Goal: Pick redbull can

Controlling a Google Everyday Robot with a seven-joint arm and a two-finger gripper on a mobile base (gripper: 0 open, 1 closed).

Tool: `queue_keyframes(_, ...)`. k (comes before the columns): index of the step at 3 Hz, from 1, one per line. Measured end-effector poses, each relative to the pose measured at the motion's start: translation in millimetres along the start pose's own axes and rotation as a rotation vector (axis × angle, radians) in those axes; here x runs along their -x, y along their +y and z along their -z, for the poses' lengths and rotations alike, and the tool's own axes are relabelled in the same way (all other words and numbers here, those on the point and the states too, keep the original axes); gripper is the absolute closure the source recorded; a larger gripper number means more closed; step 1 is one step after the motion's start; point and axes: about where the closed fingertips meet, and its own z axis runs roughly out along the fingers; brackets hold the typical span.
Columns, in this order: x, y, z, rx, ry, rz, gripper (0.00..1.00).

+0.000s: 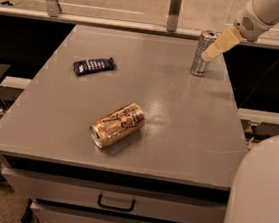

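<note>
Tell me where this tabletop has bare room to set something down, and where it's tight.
Widest bare patch: the table's right half, between the gold can and the right edge, nearer than the redbull can. Also free: the far middle between the snack wrapper and redbull can. Crowded: the far-right corner, where the gripper is right at the redbull can.

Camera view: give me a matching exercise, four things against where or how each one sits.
1. redbull can
2. gold can
3. snack wrapper
4. gripper

A. lying on its side, front middle of the table
B. lying flat, far left area
C. standing upright, far right corner
D. above the table's far right edge, right beside the upright can's top

Pairs: 1-C, 2-A, 3-B, 4-D
</note>
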Motion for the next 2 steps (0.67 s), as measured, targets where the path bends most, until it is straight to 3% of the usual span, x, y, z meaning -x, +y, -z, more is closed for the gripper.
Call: queue_keyframes(2, 19.6, -1.6, -29.7, 0.011, -0.032, -0.036, 0.03)
